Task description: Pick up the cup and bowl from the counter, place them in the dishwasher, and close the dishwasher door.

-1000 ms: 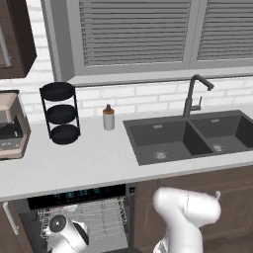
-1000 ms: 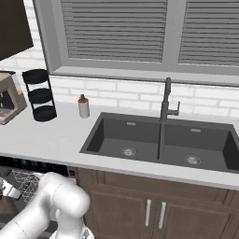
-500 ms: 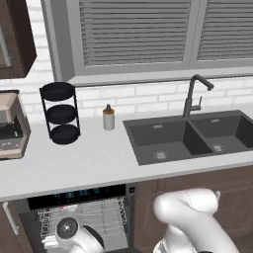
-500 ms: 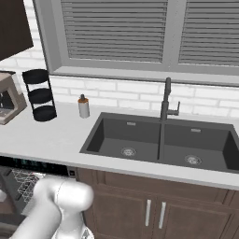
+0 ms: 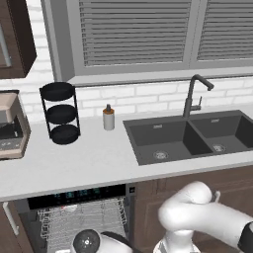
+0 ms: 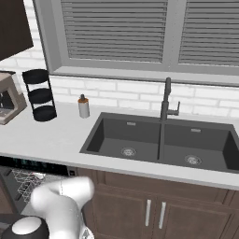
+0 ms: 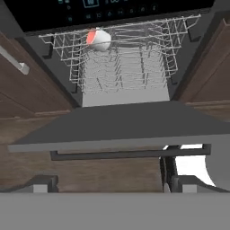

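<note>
Swung lower and rightward since half a second ago; gripper [image 7: 110, 185] spread wide, empty, just near of the dropped-open dishwasher door [image 7: 121, 123]; cup [image 7: 98, 39] lying tipped just left of centre on the dishwasher [image 7: 112, 10] rack; bowl's place impossible to tell; door closing judged left.

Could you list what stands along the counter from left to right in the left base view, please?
Coffee machine → black tiered rack → small bottle with dark cap → double sink with its tap.
</note>
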